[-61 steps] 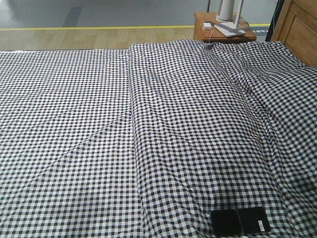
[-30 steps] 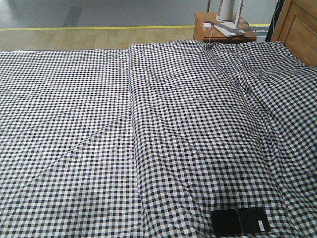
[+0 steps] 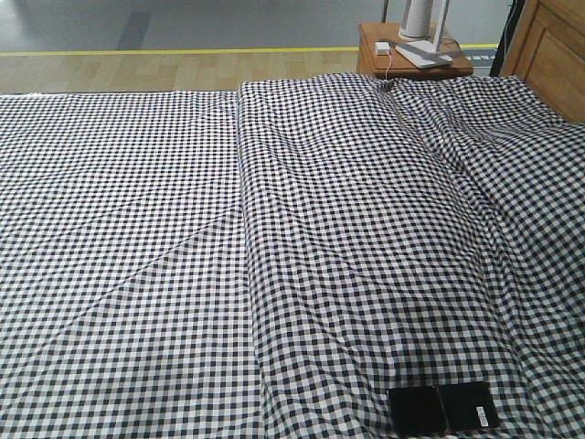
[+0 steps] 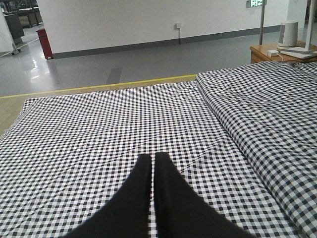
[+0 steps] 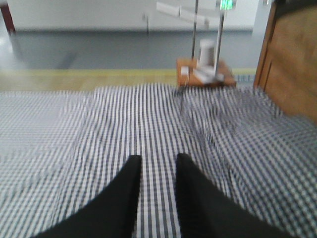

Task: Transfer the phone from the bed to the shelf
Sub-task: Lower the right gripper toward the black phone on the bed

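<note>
Gingham-checked bed [image 3: 137, 229] fills view. Phone [image 3: 443, 409] lies flat on bed's near right part; white sticker text illegible. Left gripper [image 4: 153, 161] above bed, fingers pressed together, empty. Right gripper [image 5: 157, 166] above bed, slightly parted, empty, blurred.

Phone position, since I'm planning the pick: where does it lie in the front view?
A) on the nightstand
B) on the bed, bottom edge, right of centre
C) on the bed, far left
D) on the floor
B: the phone lies flat on the gingham-covered bed at the front view's bottom edge, right of centre.
</note>
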{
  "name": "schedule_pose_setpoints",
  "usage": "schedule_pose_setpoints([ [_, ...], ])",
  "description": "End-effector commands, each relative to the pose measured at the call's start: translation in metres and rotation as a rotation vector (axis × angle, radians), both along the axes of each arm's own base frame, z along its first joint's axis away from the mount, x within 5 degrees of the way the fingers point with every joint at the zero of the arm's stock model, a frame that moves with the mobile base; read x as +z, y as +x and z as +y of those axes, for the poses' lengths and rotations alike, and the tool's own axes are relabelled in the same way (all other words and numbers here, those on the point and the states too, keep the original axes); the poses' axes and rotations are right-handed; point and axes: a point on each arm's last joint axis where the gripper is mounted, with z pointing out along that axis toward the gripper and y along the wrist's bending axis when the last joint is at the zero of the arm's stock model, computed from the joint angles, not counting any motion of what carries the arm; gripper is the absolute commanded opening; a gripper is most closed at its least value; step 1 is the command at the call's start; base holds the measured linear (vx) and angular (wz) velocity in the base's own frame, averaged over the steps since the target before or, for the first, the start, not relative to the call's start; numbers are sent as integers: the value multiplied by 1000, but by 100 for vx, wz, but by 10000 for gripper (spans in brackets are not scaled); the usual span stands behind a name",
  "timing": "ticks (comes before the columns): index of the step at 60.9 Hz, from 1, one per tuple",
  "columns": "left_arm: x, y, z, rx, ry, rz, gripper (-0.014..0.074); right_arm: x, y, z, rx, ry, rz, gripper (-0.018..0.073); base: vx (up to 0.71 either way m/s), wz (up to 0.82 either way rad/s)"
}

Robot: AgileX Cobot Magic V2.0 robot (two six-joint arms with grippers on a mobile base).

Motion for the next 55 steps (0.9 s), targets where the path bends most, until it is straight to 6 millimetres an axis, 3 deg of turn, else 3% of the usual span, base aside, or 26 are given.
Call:
schedule_pose_setpoints([
  [1,15,-1,0,-4,-7,-108,1,4,14,-1,-5,-19,9,355,0,0],
  [15,15,-1,0,-4,-7,-108,1,-15,32,-1,-3,-12,169,723,0,0],
  [39,15,-1,0,-4,-7,-108,1,-17,34,-2,-19,-2,231,715,0,0],
  [55,15,-1,0,-4,-7,-108,1,3,27,-18,-185,-80,299,707,0,0],
])
